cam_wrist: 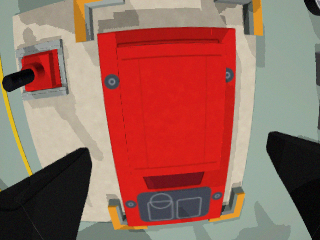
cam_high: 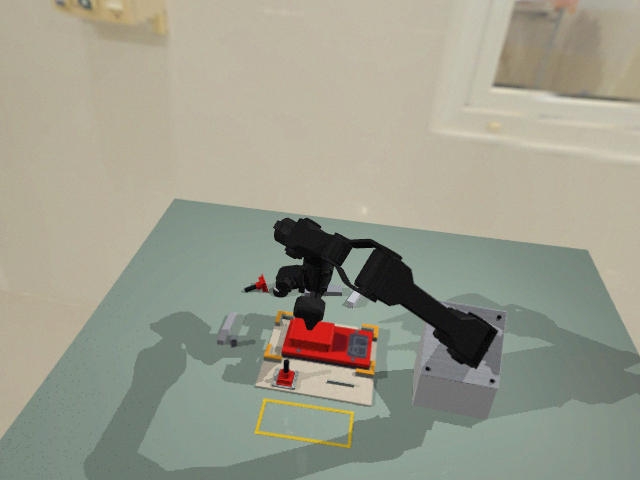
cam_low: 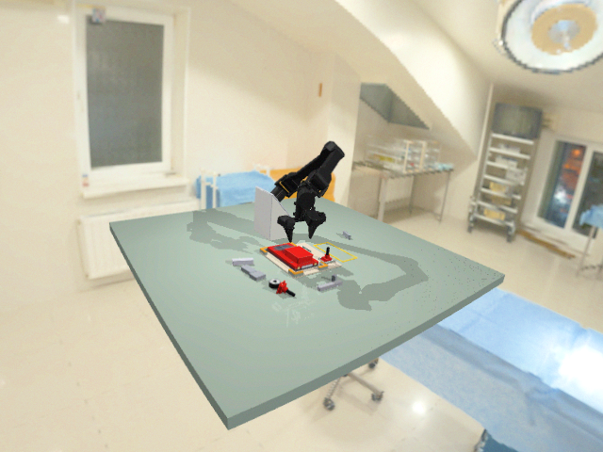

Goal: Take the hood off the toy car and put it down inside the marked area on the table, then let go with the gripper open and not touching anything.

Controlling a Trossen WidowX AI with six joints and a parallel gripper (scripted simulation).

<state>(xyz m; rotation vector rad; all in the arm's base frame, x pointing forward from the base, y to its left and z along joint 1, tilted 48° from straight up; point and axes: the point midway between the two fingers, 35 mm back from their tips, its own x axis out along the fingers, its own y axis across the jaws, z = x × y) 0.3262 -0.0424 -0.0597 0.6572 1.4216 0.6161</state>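
The red toy car [cam_high: 320,338] [cam_low: 292,254] [cam_wrist: 170,114] sits on a beige base plate [cam_high: 320,391] [cam_wrist: 79,135] between orange corner brackets. It has a raised red block over most of its length and a dark grey panel [cam_high: 359,347] [cam_wrist: 172,206] at the end nearer the arm's base. All its parts sit on the car. My gripper [cam_high: 297,310] [cam_low: 300,236] [cam_wrist: 183,150] is open and empty. It hangs just above the car with a finger on either side, touching nothing. The marked area is a yellow rectangle [cam_high: 310,406] [cam_wrist: 18,127] on the table in front of the plate, with nothing in it.
A red lever clamp [cam_high: 284,376] [cam_low: 328,253] [cam_wrist: 40,72] stands on the plate. The arm's grey pedestal [cam_high: 457,372] [cam_low: 265,216] is to the right. Loose parts lie around: a red screw piece [cam_high: 260,284] [cam_low: 284,288], a grey bar [cam_high: 227,329] [cam_low: 328,283], a wheel [cam_low: 274,282], grey blocks [cam_low: 252,271].
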